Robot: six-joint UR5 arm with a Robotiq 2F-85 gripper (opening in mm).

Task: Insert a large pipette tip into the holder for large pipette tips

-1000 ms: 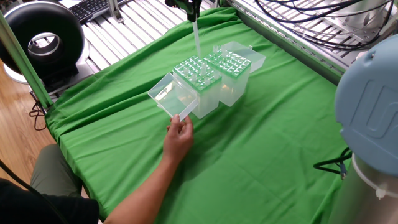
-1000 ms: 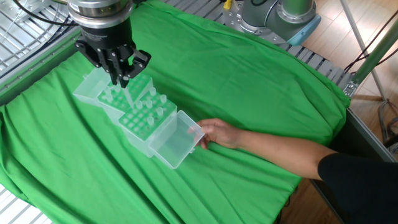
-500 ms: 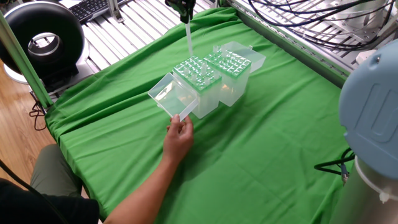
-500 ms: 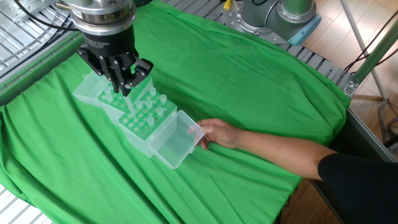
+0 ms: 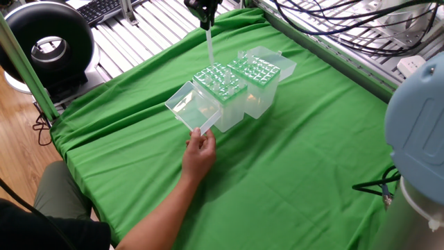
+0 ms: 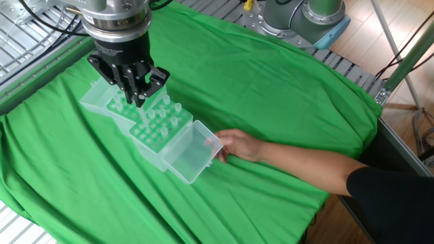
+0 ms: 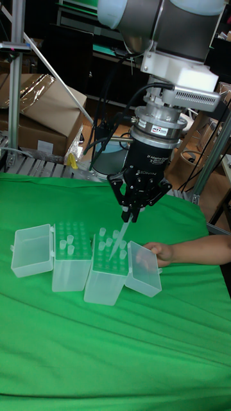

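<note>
— Surface (image 5: 298, 160): green cloth, two grid-topped boxes side by side?
— Yes. Jaws (image 7: 133, 217) pinch the large pipette tip (image 7: 123, 237), hanging slanted over the holder for large pipette tips (image 7: 106, 270); a hand (image 7: 158, 252) touches its open lid.

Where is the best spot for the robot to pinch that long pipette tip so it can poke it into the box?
Near its wide top end, from straight above. The large pipette tip hangs point-down from the gripper, and its thin end must stay free to enter the holder for large pipette tips. Holding the top looks best.
</note>
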